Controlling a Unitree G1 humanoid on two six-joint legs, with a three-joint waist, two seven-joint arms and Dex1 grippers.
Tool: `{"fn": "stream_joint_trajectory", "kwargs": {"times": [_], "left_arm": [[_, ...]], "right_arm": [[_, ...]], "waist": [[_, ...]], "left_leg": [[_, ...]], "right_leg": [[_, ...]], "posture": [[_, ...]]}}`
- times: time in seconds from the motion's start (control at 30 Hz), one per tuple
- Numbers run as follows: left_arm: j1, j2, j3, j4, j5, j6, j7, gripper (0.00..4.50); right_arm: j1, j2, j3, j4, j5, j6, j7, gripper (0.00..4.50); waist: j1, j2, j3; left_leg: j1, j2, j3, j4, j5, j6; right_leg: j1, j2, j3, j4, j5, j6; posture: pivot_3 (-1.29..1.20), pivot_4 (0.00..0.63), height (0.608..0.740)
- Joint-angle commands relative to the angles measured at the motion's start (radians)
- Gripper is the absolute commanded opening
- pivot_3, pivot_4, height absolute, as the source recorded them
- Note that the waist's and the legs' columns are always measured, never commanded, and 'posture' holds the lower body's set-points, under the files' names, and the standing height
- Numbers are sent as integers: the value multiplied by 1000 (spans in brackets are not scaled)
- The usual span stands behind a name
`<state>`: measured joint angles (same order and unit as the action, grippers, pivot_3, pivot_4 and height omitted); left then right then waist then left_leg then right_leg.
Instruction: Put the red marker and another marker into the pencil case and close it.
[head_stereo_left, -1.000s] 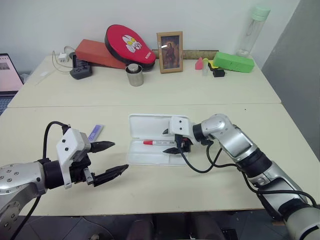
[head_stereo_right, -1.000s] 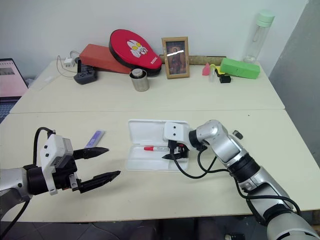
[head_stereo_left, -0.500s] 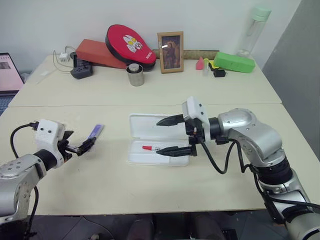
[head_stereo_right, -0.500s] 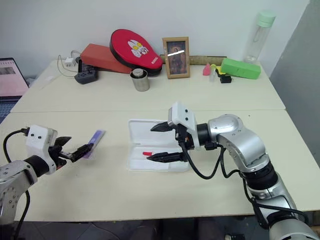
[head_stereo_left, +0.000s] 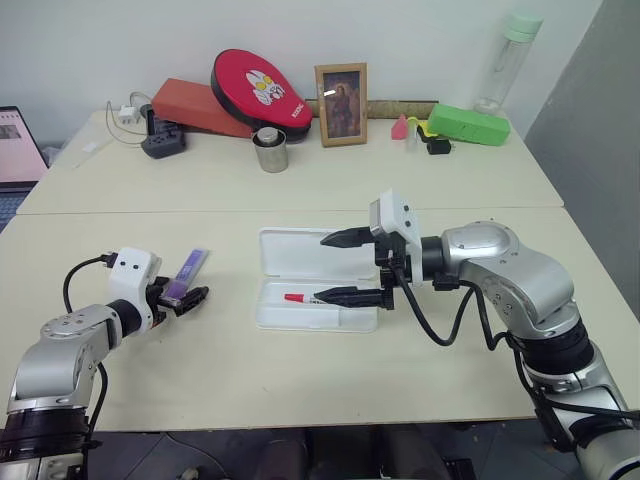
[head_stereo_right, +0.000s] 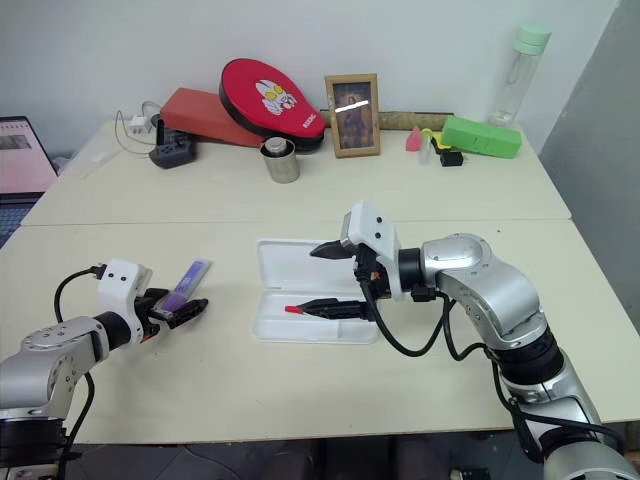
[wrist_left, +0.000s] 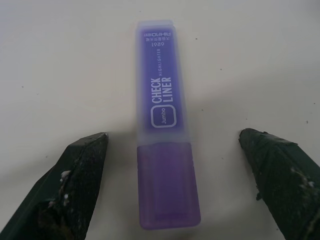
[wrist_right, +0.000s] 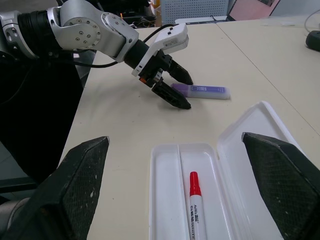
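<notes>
Left wrist view: the flat, translucent purple marker (wrist_left: 162, 125) lies on the matte table between the left gripper (head_stereo_left: 185, 293)'s spread black fingers, untouched. Beneath the right gripper (head_stereo_left: 335, 267), also wide and empty, the white plastic pencil case (head_stereo_left: 300, 249) lies open, holding the slim red marker (head_stereo_left: 310, 298).

Near table (head_stereo_left: 300, 370): open case (head_stereo_left: 318, 278) centre, purple marker (head_stereo_left: 188, 268) left. Far table (head_stereo_left: 400, 180): cup (head_stereo_left: 269, 150), frame (head_stereo_left: 340, 104), green box (head_stereo_left: 467, 124).
</notes>
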<state>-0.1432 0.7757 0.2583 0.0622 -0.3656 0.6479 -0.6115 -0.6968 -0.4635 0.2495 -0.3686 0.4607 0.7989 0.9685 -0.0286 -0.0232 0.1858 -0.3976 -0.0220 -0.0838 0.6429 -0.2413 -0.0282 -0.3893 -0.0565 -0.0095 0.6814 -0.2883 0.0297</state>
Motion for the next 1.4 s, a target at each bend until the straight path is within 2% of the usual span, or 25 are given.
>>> {"fn": "stream_joint_trajectory", "kwargs": {"times": [0.03,0.57,0.8,0.9,0.97,1.07,1.2,1.33,1.4], "left_arm": [[-5,0,-24,12,14,12,-21,4132],[-11,-13,-10,15,24,7,-13,1201],[46,47,41,-92,-3,-61,-99,1196],[137,115,65,-262,-40,-162,-272,1196],[207,205,62,-376,-63,-203,-427,1196],[248,289,56,-440,-97,-229,-558,1196],[107,318,-45,-431,-116,-227,-624,1196],[-140,231,-266,-358,-28,-251,-650,1196],[-192,209,-318,-319,3,-267,-664,1196]], "right_arm": [[-8,-7,-44,-41,31,-2,-22,4500],[-20,-11,-43,-13,36,-14,-57,4500],[-11,-44,-67,-7,44,-36,-32,4500],[26,-121,-99,-22,68,-48,34,4500],[60,-189,-123,-41,87,-61,92,4500],[77,-233,-137,-45,101,-70,117,4500],[99,-259,-142,-44,94,-78,122,4500],[157,-294,-183,-79,97,-64,93,4500],[172,-300,-193,-97,104,-54,77,4500]], "waist": [[0,0,0],[0,0,0],[-2,0,0],[-2,-1,0],[1,-2,1],[6,3,2],[2,4,3],[10,3,3],[11,3,3]], "left_leg": [[0,0,0,0,0,0],[0,0,0,0,0,0],[0,0,0,0,0,0],[-1,1,0,-1,0,0],[-2,1,-1,0,-1,-1],[-2,0,0,-1,-2,-3],[-1,0,1,-1,-2,-2],[-2,-1,2,0,-2,-2],[-2,-1,4,1,-2,-2]], "right_leg": [[0,0,0,0,0,0],[0,0,0,0,0,0],[0,-1,0,0,0,0],[-1,-1,0,-1,0,0],[-1,-2,1,-2,0,0],[0,-5,1,-3,0,-1],[0,-3,0,-2,-1,-1],[2,2,-2,-2,-1,0],[1,2,-2,-2,0,1]], "posture": [[0,150,740],[0,150,740],[0,150,740],[0,150,740],[0,150,740],[0,150,740],[0,150,740],[0,150,740],[0,150,740]]}}
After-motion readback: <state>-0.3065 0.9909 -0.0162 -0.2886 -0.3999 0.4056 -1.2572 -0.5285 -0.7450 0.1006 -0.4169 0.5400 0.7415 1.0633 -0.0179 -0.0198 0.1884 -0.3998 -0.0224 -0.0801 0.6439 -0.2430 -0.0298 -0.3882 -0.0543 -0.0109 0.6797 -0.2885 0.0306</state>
